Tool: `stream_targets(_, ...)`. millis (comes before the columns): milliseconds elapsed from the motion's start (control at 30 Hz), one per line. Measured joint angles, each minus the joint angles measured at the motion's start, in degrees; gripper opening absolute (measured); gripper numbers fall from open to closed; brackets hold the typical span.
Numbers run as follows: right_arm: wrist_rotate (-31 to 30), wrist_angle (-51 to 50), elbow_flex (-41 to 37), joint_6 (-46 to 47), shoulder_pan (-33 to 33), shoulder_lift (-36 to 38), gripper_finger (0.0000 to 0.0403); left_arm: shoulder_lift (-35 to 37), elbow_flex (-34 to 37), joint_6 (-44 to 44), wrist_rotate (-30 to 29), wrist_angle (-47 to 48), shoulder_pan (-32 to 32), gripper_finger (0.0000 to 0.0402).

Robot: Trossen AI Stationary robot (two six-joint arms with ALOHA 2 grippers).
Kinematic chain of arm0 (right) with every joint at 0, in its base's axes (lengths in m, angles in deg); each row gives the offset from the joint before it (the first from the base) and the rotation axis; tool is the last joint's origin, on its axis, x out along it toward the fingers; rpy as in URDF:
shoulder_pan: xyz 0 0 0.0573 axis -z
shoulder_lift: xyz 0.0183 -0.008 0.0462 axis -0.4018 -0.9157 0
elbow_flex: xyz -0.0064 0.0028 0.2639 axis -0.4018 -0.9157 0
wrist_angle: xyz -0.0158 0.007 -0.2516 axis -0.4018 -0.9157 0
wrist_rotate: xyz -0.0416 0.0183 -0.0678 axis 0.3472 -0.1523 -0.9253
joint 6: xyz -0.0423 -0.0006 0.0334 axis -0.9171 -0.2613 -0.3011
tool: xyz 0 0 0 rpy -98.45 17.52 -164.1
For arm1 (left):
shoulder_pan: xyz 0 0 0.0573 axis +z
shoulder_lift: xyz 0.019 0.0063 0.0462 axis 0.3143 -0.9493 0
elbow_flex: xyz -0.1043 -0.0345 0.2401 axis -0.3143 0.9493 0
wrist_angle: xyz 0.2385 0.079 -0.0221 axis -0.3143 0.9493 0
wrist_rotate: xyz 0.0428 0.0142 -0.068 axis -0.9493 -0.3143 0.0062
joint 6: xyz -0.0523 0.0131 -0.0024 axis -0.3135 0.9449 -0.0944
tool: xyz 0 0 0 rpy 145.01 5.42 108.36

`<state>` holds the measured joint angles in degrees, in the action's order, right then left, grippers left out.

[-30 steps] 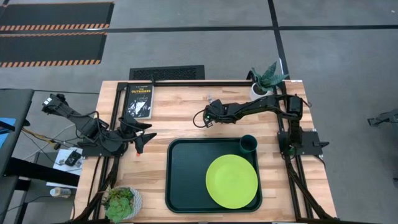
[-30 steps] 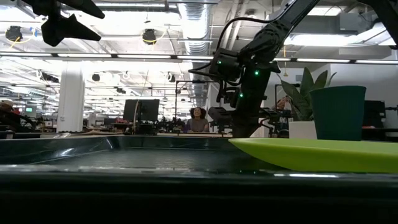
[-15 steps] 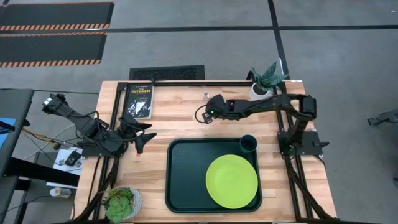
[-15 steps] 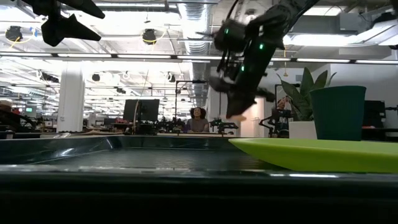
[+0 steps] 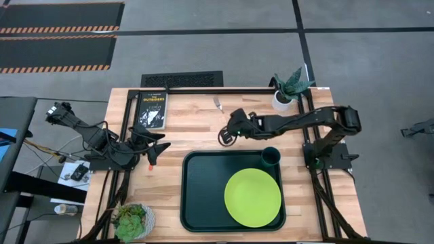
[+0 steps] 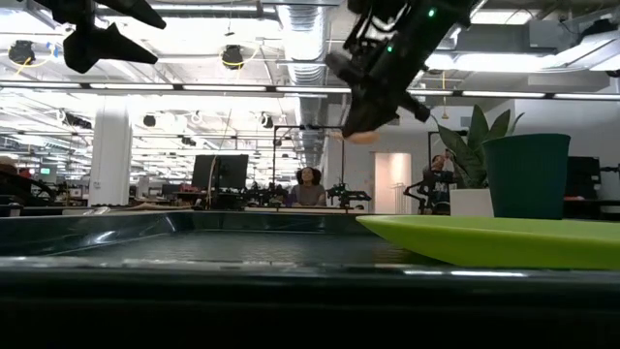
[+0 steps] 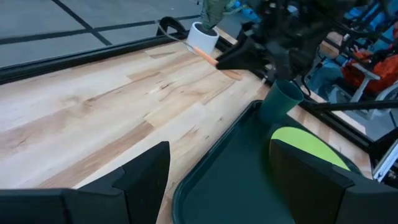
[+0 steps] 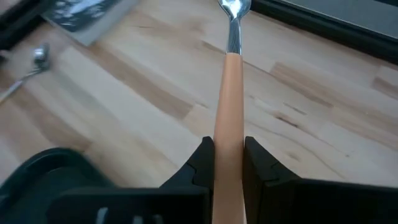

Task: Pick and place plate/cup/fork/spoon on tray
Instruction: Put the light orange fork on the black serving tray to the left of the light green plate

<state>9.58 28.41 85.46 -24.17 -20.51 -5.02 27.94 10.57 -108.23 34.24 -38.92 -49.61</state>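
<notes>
The right gripper (image 8: pixel 228 146) is clamped narrowly on the handle of an orange-handled utensil (image 8: pixel 228 93), carrying it above the wooden table (image 5: pixel 190 122) just beyond the far edge of the tray (image 5: pixel 196 196); whether it is the fork or the spoon cannot be told, since its silver head is cut off. The plate (image 5: pixel 252 197) and the cup (image 5: pixel 270 156) sit on the tray, and a second utensil (image 5: pixel 218 104) lies on the table. The left gripper (image 5: pixel 163 144) hangs wide open left of the tray.

Two dark, slim, jointed arms; black cable looped along each; small green lights on the right one.
</notes>
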Motion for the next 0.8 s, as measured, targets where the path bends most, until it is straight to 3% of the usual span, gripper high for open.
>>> stream_targets(333, -2.32, 3.43, 0.07, 0.05, -4.93, 0.44, 0.0047, -0.02, 0.0, -4.1, -1.91, 0.0, -0.02, 0.0263)
stream_targets(800, -4.62, 10.89, 0.11, -3.6, -6.52, 0.44, 0.0047, -0.89, 0.0, -13.13, -13.01, -1.57, 0.0, 0.0263)
